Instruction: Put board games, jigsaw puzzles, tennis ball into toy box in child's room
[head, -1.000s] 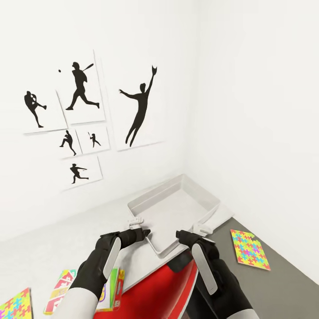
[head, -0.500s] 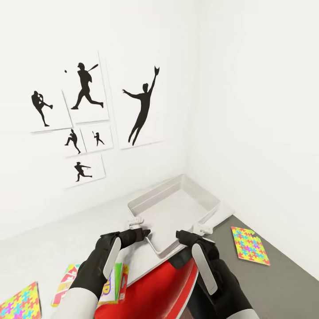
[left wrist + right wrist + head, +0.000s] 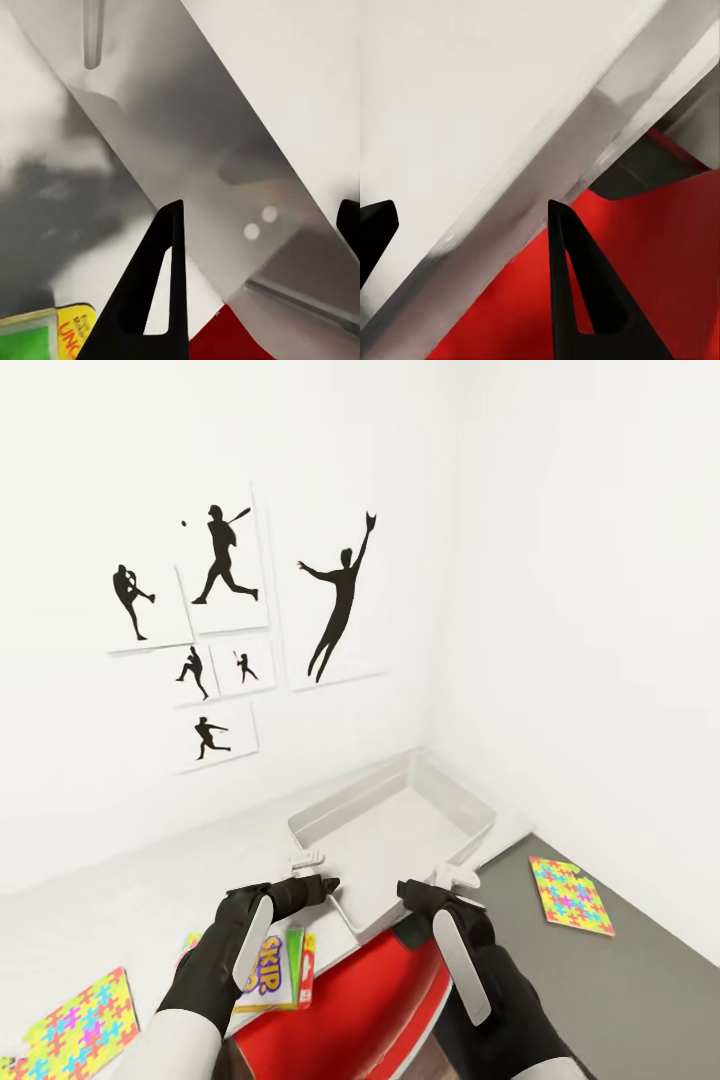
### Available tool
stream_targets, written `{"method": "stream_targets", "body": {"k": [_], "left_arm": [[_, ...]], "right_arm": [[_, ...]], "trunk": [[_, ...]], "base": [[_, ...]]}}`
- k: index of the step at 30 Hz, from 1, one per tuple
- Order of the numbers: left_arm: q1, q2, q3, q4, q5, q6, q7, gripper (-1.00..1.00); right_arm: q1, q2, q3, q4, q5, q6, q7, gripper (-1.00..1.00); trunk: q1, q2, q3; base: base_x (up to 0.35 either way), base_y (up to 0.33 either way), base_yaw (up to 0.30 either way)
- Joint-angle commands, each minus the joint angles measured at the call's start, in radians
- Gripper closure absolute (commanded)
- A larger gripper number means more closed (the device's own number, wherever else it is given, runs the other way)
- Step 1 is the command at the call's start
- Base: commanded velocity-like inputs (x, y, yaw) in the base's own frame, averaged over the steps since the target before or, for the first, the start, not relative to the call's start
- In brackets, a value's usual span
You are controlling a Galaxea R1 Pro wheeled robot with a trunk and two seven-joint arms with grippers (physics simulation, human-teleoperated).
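Head view. Toy box [image 3: 400, 840], a shallow white tray, sits in centre frame and looks empty. Both grippers are at its near edge: left gripper [image 3: 325, 887] at the near-left corner, right gripper [image 3: 408, 892] at the near-right side. The box appears held between them and carried, with a red chair [image 3: 350, 1010] directly beneath. Lower left, on the white table [image 3: 120, 900]: a board game [image 3: 275, 970] with a "SKIP" label, and a jigsaw puzzle [image 3: 80, 1025] near the bottom-left corner. A second jigsaw puzzle [image 3: 572, 896] lies at right on the grey part of the table top. Silhouette posters [image 3: 230, 630] hang on the wall, upper left. Tennis ball not located.

Left wrist view. The dark fingers [image 3: 154, 289] straddle the box's grey wall [image 3: 187, 172], apart and with the wall between them. I cannot tell whether they actually pinch it. A board game corner [image 3: 45, 334] shows at bottom left of the frame.

Right wrist view. One finger [image 3: 585, 300] lies over the red chair, the other at the left edge, with the box wall [image 3: 532, 187] running between. Contact likewise cannot be confirmed.

Judgement: the step in hand seems to be repositioning the box nearer the toys, with nothing loaded yet. The next move calls for setting it level on the table, releasing both sides, then reaching for the nearest board game.
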Motion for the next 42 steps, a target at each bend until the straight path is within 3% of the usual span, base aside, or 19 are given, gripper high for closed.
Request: {"method": "stream_targets", "body": {"k": [1,42], "left_arm": [[-0.001,-0.002,0.001,-0.002,0.046,0.01,-0.025,1.0],[-0.001,-0.002,0.001,-0.002,0.046,0.01,-0.025,1.0]], "right_arm": [[0.0,0.0,0.008,0.0,-0.05,-0.002,-0.009,1.0],[0.0,0.0,0.008,0.0,-0.05,-0.002,-0.009,1.0]], "trunk": [[0.001,-0.002,-0.002],[0.001,-0.002,-0.003]], "base": [[-0.012,0.152,0.0],[-0.001,0.047,0.0]]}}
